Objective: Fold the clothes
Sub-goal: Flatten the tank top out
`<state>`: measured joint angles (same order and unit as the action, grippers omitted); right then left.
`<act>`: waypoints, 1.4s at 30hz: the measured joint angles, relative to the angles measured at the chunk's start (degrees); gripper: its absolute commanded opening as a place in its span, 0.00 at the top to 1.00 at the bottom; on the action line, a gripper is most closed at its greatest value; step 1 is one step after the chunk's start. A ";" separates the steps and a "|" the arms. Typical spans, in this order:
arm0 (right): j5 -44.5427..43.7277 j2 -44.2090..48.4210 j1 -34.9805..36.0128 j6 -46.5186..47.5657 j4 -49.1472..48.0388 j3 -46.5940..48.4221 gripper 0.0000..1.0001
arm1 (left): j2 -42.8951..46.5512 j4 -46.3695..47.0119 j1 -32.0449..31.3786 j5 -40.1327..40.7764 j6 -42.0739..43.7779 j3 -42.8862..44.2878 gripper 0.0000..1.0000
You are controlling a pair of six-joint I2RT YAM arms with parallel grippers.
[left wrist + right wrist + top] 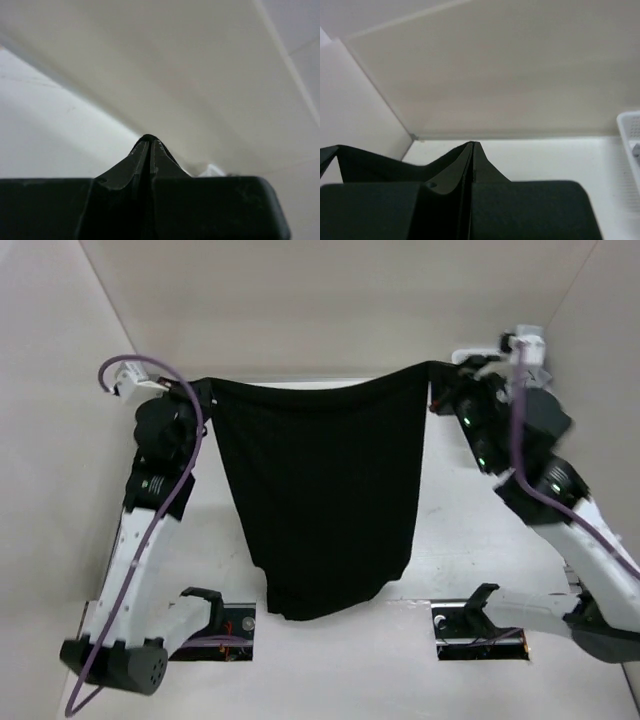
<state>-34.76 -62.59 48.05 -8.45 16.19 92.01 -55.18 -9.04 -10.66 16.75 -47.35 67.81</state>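
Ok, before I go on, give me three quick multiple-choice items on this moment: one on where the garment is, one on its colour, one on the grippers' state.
1. Where is the garment?
A. Lying flat in a folded pile
B. Spread between the two grippers, held at its upper corners
C. Bunched up in one gripper only

2. What colour is it?
A. White
B. Black
C. Red

3. How do the left gripper and right gripper stand?
A. Both wide open
B. Only the left shut
C. Both shut on the garment

Answers:
1 B, since in the top view its upper edge stretches from one gripper to the other and the rest falls away below.
2 B, since the fabric is plain black all over.
3 C, since each wrist view shows the fingers pressed together and the top view shows a corner of fabric at each.
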 measured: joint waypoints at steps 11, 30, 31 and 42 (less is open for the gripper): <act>31.54 -40.33 -30.21 -15.17 10.64 36.33 1.00 | -29.33 -0.46 4.57 -4.24 -0.57 27.50 1.00; 32.57 -3.72 -25.05 -18.38 0.96 -12.00 1.00 | -6.01 12.26 9.84 -11.37 0.46 -5.51 0.98; 31.98 -0.72 -23.50 -18.56 0.28 -18.91 1.00 | -2.82 11.89 9.49 -11.23 0.48 -11.15 0.98; 28.85 34.67 -3.28 -31.06 4.72 -64.08 1.00 | 37.33 -14.40 4.76 -11.87 -1.05 -39.08 0.98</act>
<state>-5.91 -27.92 44.77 -39.51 20.91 27.92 -17.85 -23.44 -5.89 4.89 -48.40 28.73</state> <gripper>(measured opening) 0.005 0.018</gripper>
